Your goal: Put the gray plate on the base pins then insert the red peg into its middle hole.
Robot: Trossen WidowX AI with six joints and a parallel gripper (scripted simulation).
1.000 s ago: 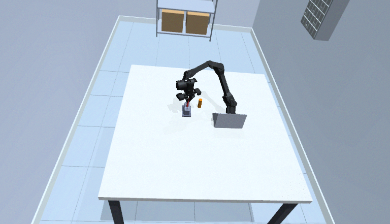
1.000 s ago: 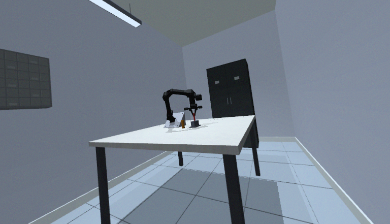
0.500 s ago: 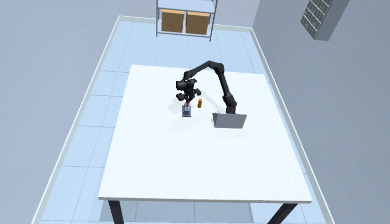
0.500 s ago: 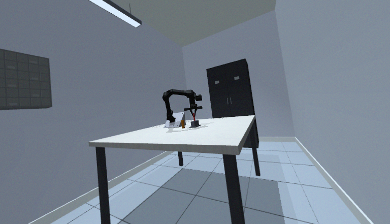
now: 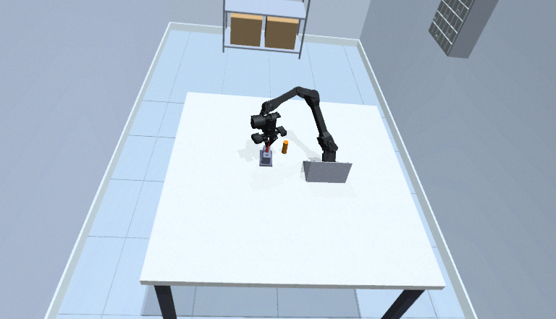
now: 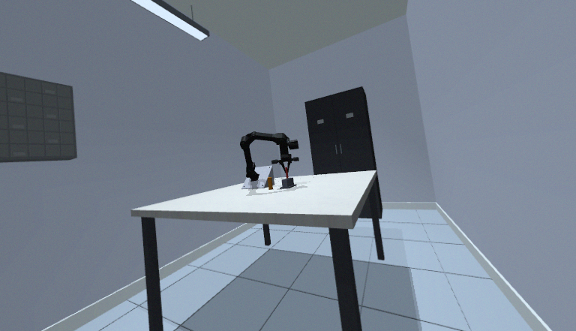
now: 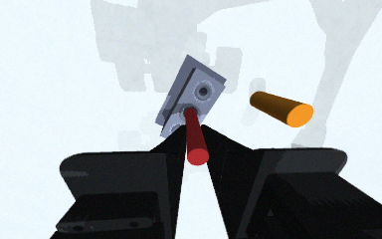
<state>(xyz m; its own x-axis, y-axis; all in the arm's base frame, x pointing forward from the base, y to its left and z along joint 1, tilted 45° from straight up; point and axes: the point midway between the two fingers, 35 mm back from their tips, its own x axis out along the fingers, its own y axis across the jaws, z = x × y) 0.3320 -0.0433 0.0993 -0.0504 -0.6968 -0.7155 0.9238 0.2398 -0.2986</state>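
Observation:
My gripper [image 5: 268,143] [image 6: 286,175] [image 7: 193,128] is shut on the red peg [image 5: 267,147] [image 6: 286,171] [image 7: 196,141], holding it nearly upright over the base. The gray plate [image 7: 217,92] [image 6: 288,182] lies on top of the gray base [image 5: 266,164] [image 7: 172,95] and looks flat in the wrist view. The peg's lower end is at the plate's middle hole; whether it is inside or just above is hard to tell. One end hole shows clearly. The other end hole is partly hidden by the left finger.
An orange cylinder [image 5: 284,147] [image 6: 270,183] [image 7: 280,107] stands upright close beside the base, on the side towards the arm's foot. A tilted gray panel [image 5: 326,172] [image 6: 266,173] stands by the arm's foot on the white table [image 5: 287,237] [image 6: 238,204].

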